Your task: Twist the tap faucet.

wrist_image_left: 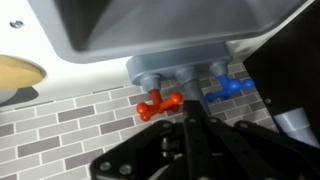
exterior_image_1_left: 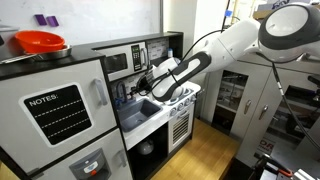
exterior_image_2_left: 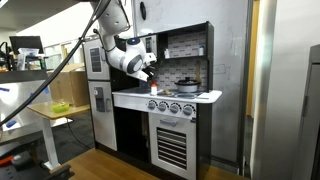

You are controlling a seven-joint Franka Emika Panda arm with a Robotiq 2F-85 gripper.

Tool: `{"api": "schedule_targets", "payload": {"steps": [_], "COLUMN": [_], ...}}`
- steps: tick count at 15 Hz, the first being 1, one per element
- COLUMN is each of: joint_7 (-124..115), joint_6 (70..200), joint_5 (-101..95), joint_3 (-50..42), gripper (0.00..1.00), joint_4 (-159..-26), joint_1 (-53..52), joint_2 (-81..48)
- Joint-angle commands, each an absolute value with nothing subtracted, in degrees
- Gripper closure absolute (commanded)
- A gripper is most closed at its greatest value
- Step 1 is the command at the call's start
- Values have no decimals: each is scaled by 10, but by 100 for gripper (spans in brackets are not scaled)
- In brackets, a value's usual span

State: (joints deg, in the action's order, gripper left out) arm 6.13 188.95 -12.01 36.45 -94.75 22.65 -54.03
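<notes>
In the wrist view, which stands upside down, the tap faucet rises from a grey base behind the grey sink basin, between a red handle and a blue handle. Its thin grey spout runs behind the tips of my dark fingers. My gripper is shut near the spout. In both exterior views the gripper reaches into the toy kitchen above the sink; the tap's grey neck shows beside it in exterior view 1.
The toy kitchen has a brick-pattern back wall, a microwave above, a stove with a pot beside the sink and an oven below. A red bowl sits on the toy fridge.
</notes>
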Motion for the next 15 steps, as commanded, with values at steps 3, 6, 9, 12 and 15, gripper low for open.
{"api": "schedule_targets", "payload": {"steps": [3,6,9,12,15], "joint_7": [21,10,5,8,10], "joint_6": [1895,1890,1888,1888,1894], "joint_5": [-63,-47,-45,-52,-54], "joint_3": [266,236,226,231,232], "gripper": [100,100,100,100,100], "joint_4": [-948,-945,-939,-924,-914], "joint_1": [146,115,103,107,108], "joint_2": [-497,-486,-489,-509,-517]}}
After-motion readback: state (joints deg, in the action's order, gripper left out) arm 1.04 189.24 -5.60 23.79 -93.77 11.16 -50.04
